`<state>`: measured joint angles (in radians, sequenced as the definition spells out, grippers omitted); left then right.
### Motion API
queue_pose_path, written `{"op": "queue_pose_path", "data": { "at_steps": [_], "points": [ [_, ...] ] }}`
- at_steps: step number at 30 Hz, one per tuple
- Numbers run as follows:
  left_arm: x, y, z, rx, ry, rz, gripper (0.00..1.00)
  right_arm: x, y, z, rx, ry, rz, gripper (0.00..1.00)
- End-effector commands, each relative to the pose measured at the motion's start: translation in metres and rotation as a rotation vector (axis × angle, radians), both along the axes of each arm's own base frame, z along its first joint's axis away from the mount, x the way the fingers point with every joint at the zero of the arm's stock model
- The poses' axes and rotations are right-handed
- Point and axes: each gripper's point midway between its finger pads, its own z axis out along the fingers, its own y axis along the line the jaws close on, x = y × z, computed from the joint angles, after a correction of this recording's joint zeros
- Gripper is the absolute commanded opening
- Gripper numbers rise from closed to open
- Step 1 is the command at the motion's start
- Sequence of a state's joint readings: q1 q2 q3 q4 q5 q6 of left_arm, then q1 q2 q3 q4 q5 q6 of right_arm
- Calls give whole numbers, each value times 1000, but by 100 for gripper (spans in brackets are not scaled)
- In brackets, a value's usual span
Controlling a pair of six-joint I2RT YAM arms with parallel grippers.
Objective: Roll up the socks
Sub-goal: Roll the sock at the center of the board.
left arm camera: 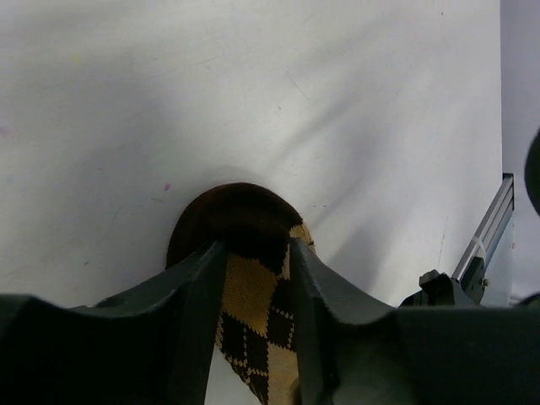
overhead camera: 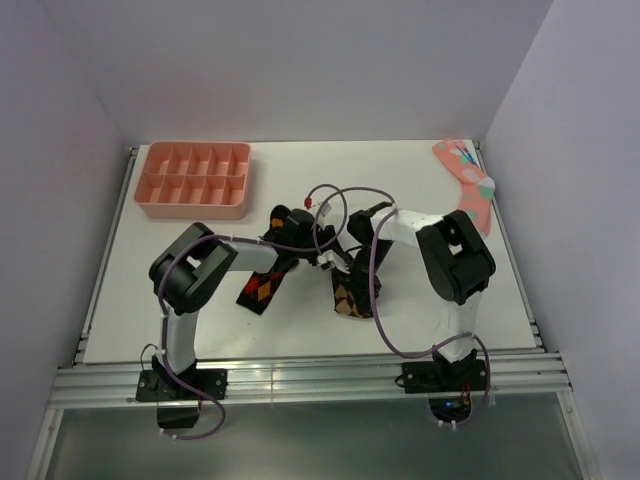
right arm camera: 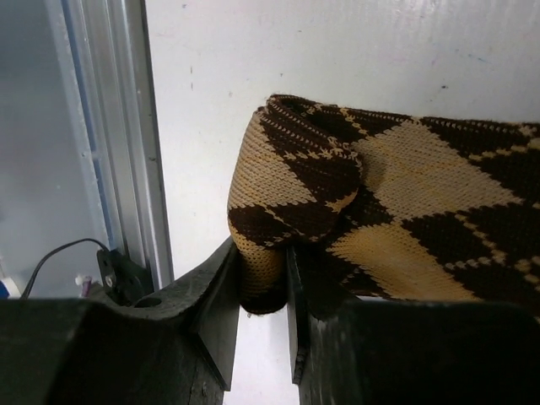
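Two dark argyle socks lie mid-table. The one with red and orange diamonds (overhead camera: 262,288) lies left, under my left arm. In the left wrist view my left gripper (left arm camera: 257,245) is partly open around the other sock, dark with yellowish diamonds (left arm camera: 253,312), whose brown toe end pokes out past the fingertips. The sock with tan diamonds (overhead camera: 350,296) lies right, bunched up. My right gripper (overhead camera: 345,268) is shut on it; in the right wrist view the gripper (right arm camera: 261,253) pinches a folded edge of this sock (right arm camera: 380,186), with the rest draped to the right.
A pink compartment tray (overhead camera: 195,180) stands at the back left. A pink sock with teal and white marks (overhead camera: 468,185) lies at the back right corner. The aluminium rail (right arm camera: 110,126) runs along the table's near edge. Purple cables loop over both arms.
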<state>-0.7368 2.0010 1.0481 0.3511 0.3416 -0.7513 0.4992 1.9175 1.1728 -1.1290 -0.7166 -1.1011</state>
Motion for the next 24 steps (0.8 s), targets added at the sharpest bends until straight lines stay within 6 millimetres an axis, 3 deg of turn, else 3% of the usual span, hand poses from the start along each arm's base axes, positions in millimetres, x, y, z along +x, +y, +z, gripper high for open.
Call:
{"op": "queue_pose_path", "data": {
  "at_steps": [1,8,11,13,14,15,17,18,20,24],
  "points": [
    [3,8,23,-22,-125,17,45,1,-13,-6,-83,73,-68,8],
    [8,18,68,-119,-254,50,51,4,-13,-9,-80,82,-90,8],
    [10,25,73,-111,-274,72,52,5,-13,-9,-72,85,-91,8],
    [5,34,64,-91,-256,97,51,5,-12,-7,-61,91,-94,8],
    [6,36,76,-124,-287,110,51,5,-13,-6,-61,91,-99,8],
    [-1,43,67,-116,-275,116,52,6,-14,-7,-62,87,-98,8],
    [-5,46,81,-154,-312,113,51,5,-14,-7,-64,88,-97,8],
    [-12,50,76,-152,-308,106,51,5,-15,-7,-66,89,-97,8],
    [-18,54,85,-174,-333,99,51,4,-15,-6,-67,91,-96,8],
    [-38,65,75,-186,-334,67,49,6,-15,-2,-59,76,-100,8]
  ]
}}
